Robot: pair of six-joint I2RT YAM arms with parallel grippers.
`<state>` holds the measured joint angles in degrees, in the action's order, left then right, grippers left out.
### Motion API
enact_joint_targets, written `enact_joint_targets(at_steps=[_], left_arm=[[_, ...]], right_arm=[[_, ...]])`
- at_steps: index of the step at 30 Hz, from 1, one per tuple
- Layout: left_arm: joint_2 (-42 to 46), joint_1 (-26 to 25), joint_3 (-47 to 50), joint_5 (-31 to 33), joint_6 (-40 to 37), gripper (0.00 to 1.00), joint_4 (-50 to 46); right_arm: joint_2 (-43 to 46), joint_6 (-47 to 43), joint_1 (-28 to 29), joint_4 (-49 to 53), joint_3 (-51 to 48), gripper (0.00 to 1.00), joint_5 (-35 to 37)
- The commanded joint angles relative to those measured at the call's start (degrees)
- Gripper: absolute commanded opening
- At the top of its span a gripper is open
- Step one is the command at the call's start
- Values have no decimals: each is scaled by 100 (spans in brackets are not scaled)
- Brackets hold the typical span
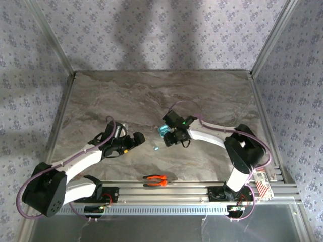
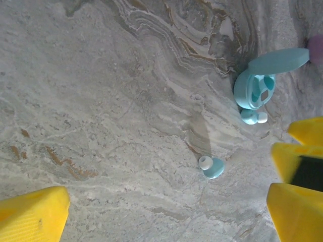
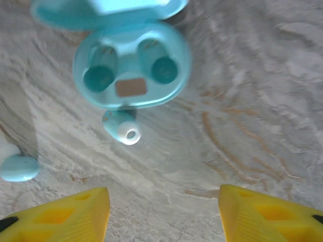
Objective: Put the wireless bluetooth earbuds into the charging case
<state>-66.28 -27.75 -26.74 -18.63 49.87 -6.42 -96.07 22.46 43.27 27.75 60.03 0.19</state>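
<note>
Right hand (image 3: 162, 201): yellow fingers (image 3: 65, 214) part open, nothing between them, low over the desk (image 3: 262, 101). Charging case (image 3: 131, 65) open, lid up, both sockets empty. One teal earbud (image 3: 120, 127) lies just beside its rim; second teal earbud (image 3: 19, 167) nearby, apart. Left hand (image 2: 164, 199) wide, empty.

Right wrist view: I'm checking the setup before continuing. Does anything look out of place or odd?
Both teal earbuds lie loose on the table outside the open teal case: one beside its rim, one farther off. In the top view, orange-handled pliers lie at the table's near edge.
</note>
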Motion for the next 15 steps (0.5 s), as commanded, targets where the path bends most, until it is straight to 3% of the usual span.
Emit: enact_joint_targets(at_steps=[1,4,11,15], left_arm=[[-177,40,-269,-134,-144,100,85],[-320,40,-356,-179,-168,100,127],[-604,33,-472,-262,-170,96,258],[-760,33,-517,-314,-146,89,329]], right_arm=[[198,425,-448,-553,-322,57,-948],[154,495,-726,-712,-400,49,-1272],[-271,347,-785,-432,-32,17,-1057],[-558,295,-747,-369,185,12,-1051]])
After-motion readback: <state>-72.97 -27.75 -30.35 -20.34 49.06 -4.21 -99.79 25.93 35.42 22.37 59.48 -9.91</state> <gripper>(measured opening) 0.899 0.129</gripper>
